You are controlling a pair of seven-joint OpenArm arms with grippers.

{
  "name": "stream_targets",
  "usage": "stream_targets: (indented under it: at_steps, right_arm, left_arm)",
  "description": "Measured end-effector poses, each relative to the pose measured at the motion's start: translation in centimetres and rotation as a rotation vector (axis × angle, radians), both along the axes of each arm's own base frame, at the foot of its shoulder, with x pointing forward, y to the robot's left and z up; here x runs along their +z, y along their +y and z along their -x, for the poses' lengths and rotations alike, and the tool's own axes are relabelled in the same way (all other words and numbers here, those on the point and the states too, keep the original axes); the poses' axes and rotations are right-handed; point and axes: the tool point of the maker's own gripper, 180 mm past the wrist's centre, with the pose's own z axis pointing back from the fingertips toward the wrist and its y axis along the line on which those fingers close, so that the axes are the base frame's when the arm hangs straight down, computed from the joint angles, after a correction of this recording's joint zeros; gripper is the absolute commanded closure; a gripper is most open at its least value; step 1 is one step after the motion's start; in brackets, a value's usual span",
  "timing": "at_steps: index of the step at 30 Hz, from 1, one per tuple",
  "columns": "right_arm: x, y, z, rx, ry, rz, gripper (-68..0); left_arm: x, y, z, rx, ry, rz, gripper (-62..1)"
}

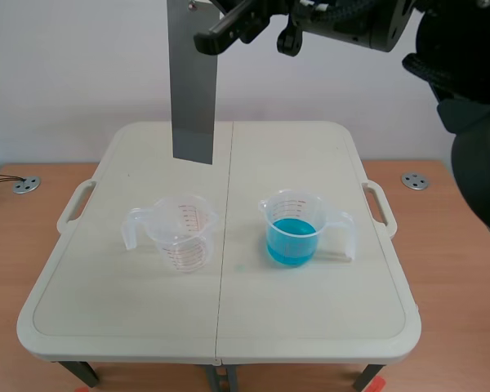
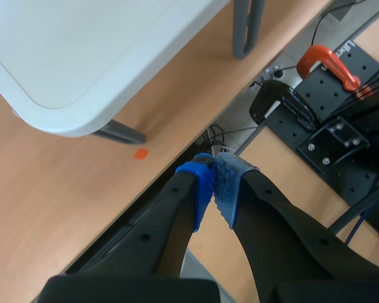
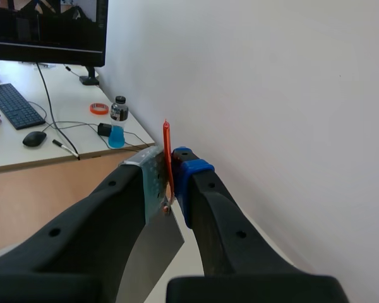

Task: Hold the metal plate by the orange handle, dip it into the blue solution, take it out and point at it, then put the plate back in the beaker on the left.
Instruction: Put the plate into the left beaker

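Observation:
The grey metal plate (image 1: 193, 82) hangs upright high above the far part of the table, over the left side. My right gripper (image 3: 168, 183) is shut on its thin orange handle (image 3: 167, 148); the arm crosses the top of the scene view. Below the fingers the plate (image 3: 150, 255) slopes down. An empty clear beaker (image 1: 180, 232) with red marks stands left of the table's middle. A second beaker (image 1: 294, 229) holding blue solution (image 1: 291, 242) stands to the right. My left gripper (image 2: 215, 189) is shut on nothing, off the table over the wooden tabletop under it.
The white folding table (image 1: 106, 310) has rounded edges and side handles. In the left wrist view its corner (image 2: 57, 120) lies ahead of the gripper, with an orange clamp (image 2: 325, 63) and black mounting plates beside. A desk with a keyboard (image 3: 16, 106) shows in the right wrist view.

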Motion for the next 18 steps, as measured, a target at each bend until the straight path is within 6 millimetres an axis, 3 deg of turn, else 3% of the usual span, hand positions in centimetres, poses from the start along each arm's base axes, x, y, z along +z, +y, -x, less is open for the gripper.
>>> stream_targets:
  at_steps: [9, 18]
  right_arm:
    - [-0.3, 2.8, 1.1, 0.051, 0.003, 0.010, -1.3]
    - [-2.1, 4.3, -0.5, 0.036, 0.080, 0.005, -1.3]
  left_arm:
    - [0.0, 0.0, 0.0, 0.000, 0.000, 0.000, -2.5]
    - [-0.1, 0.1, 0.1, 0.002, 0.007, -0.007, -2.6]
